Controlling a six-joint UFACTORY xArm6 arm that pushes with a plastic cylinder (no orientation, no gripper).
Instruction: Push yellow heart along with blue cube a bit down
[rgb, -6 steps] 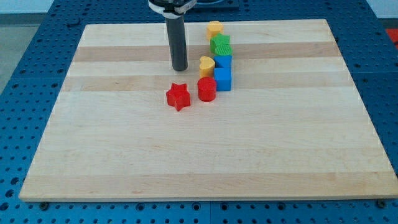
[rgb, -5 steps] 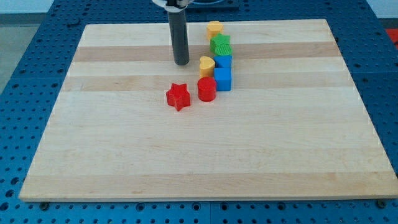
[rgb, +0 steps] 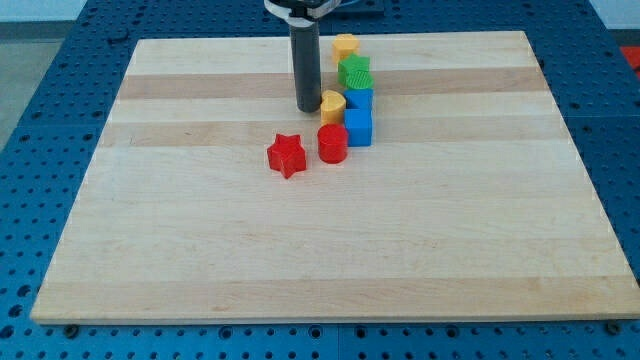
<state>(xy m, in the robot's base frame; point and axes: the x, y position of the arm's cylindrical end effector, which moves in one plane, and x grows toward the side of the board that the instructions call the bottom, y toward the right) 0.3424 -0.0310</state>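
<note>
The yellow heart (rgb: 334, 105) lies on the wooden board (rgb: 330, 250) near the view's top centre. A blue cube (rgb: 358, 127) sits just right and below it, touching a second blue block (rgb: 360, 99) above. My tip (rgb: 308, 108) stands right at the heart's left side, close or touching. A red cylinder (rgb: 332, 143) sits directly below the heart.
A green block (rgb: 354, 72) and a yellow block (rgb: 345, 46) continue the column toward the view's top. A red star (rgb: 286, 154) lies left of the red cylinder, below my tip.
My tip has moved to the view's right, from a gap left of the heart to right beside it. The blocks have not visibly moved.
</note>
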